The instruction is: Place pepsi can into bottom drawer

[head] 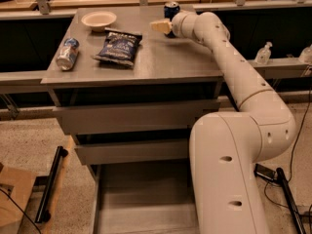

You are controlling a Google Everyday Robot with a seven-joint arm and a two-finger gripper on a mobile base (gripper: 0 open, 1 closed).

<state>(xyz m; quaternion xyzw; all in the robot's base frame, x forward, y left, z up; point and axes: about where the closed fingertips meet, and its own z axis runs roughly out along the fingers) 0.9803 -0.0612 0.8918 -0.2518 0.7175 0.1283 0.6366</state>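
Gripper point(161, 26) over cabinet top point(165, 57) rear, hides pepsi can point(171, 7) btm.

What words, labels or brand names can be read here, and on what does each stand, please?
No text is readable.
Chip bag: white print, too blurred.
Pepsi can, just beyond the gripper: no legible lettering.
Silver can lying on its side: label too blurred.
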